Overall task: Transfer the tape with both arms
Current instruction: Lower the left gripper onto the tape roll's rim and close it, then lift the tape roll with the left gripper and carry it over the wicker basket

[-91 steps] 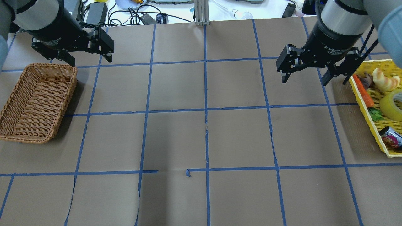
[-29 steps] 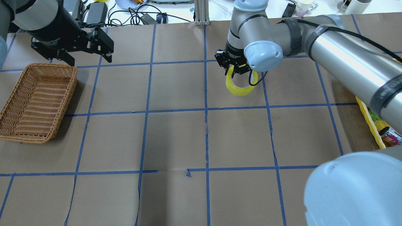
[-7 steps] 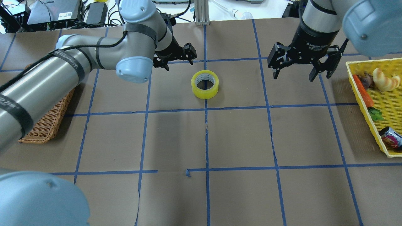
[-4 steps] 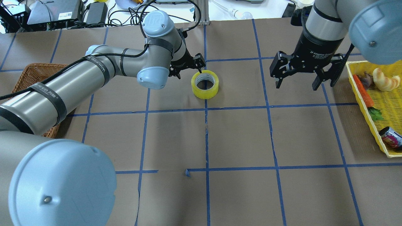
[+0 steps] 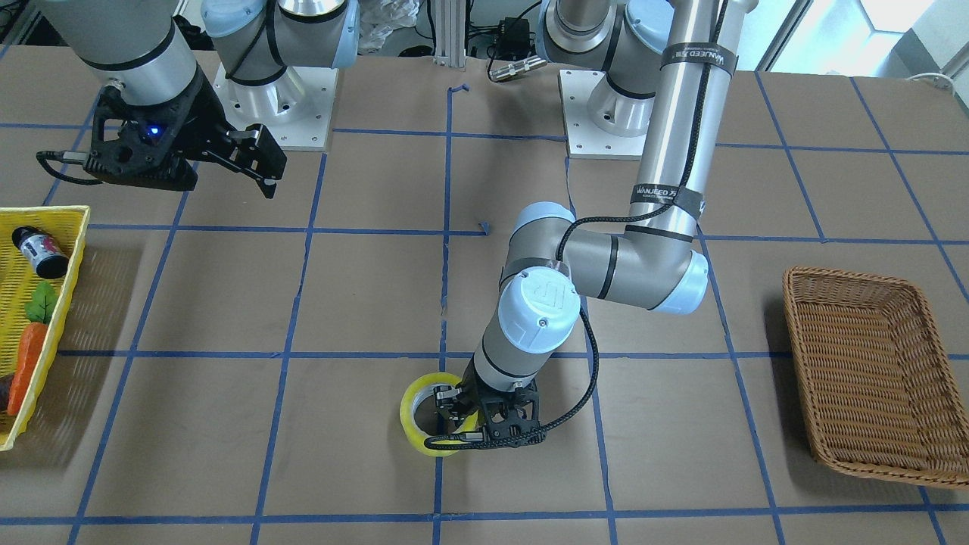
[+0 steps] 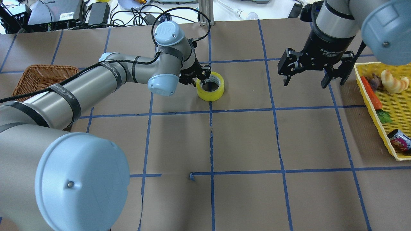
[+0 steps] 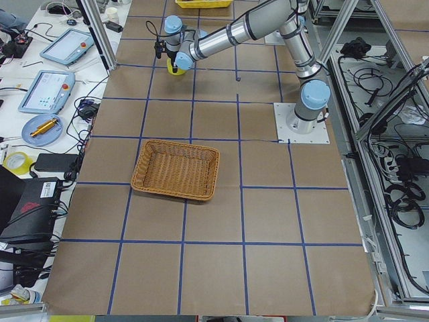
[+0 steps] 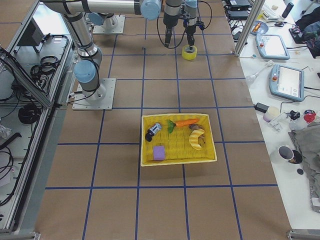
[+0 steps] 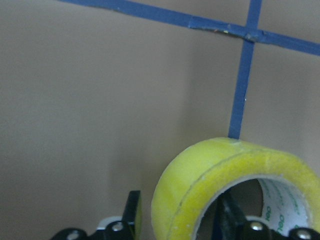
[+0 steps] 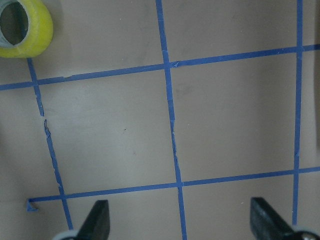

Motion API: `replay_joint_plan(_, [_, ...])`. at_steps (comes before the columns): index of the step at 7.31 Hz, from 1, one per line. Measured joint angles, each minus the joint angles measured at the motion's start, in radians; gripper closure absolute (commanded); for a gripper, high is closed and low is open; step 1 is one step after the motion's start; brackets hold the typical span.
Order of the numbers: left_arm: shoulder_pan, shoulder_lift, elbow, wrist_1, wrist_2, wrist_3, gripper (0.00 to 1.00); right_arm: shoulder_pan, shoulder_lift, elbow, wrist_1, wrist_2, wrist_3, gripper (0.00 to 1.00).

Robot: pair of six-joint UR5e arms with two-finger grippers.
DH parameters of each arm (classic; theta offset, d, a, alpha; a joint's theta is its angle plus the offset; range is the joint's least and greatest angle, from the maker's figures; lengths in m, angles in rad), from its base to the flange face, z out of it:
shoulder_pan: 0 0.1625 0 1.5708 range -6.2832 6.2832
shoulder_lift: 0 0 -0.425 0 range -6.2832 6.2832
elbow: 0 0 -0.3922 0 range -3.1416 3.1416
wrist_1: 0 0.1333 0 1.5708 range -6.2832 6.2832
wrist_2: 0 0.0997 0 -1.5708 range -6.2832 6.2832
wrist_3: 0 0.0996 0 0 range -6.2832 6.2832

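Shifted the tape (image 6: 210, 95) from the right edge of the overhead frame to upper centre, lying flat. Swung the left gripper (image 6: 200, 79) in from upper left and down astride the tape's left wall, one finger inside the ring. Drew the right gripper (image 6: 304, 82) back to upper right, jaws apart again.

The table (image 6: 244, 141) is covered in matt brown paper, smooth and flat, crossed by blue tape lines, creased and torn in places. The tape (image 6: 209, 95) is glossy, translucent yellow plastic film on a whitish, printed core (image 9: 285, 195). The left arm (image 6: 80, 91) has satin silver metal tubes, smooth light-blue joint caps (image 6: 165, 32) and matt black straps (image 6: 62, 99). The right gripper (image 6: 304, 84) is matt black. At the overhead view's left edge the basket (image 6: 41, 72) is rough brown wicker; at its right edge the tray (image 6: 398, 106) is yellow plastic mesh.
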Motion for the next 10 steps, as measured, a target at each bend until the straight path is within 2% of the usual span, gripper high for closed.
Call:
replay_joint_plan(2, [0.056,0.037,0.003,-0.066,-0.013,0.067,1.0,0.0,-0.006,0.004,-0.035,0.004,-0.004,0.0])
replay_joint_plan(5, [0.243,0.175,0.055,-0.32,-0.029,0.333,1.0,0.001,-0.015,0.01,-0.071,0.004,-0.062,0.0])
replay_joint_plan(7, [0.429,0.238,0.113,-0.506,0.022,0.664,1.0,0.001,-0.015,0.011,-0.081,0.003,-0.071,0.0])
replay_joint_plan(8, [0.549,0.253,0.124,-0.559,0.045,0.854,1.0,0.002,-0.015,0.012,-0.081,-0.001,-0.072,0.0])
replay_joint_plan(10, [0.761,0.254,0.137,-0.586,0.103,1.206,1.0,0.002,-0.016,0.013,-0.082,-0.01,-0.072,0.0])
